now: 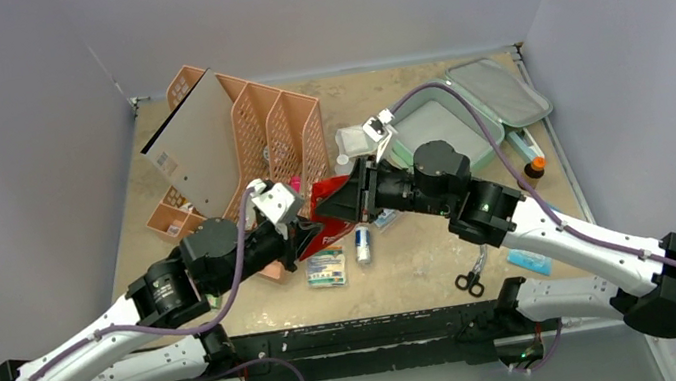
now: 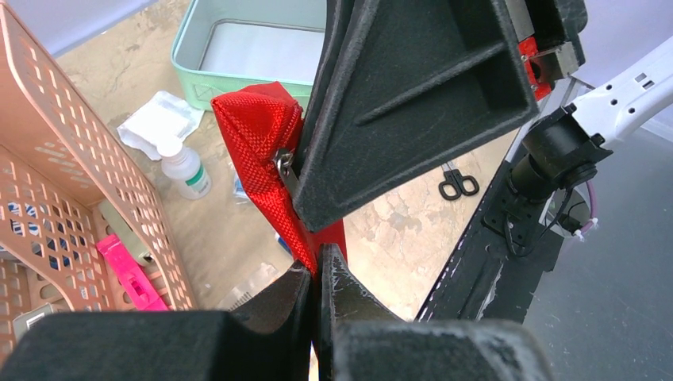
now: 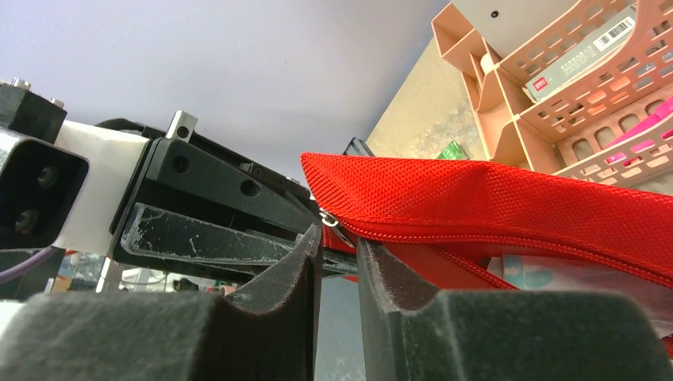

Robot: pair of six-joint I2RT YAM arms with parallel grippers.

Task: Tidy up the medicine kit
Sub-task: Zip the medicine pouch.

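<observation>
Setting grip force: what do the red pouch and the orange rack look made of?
Red pouch: woven fabric, probably nylon, matte; visible weave and stitching, and it creases. Orange rack: stiff plastic by the look, slight sheen; moulded grid of holes.

- Two tools meet at a red pouch [image 1: 329,192] above the table [image 1: 416,265]: the left tool [image 1: 307,245] at its near end, the right tool [image 1: 324,213] from the right.
- The mint kit [image 1: 426,127] lies open back-right, its lid [image 1: 499,91] folded outward.
- An orange rack [image 1: 250,133] stands back-left.
- Scissors [image 1: 470,282] lie near the front edge.
</observation>
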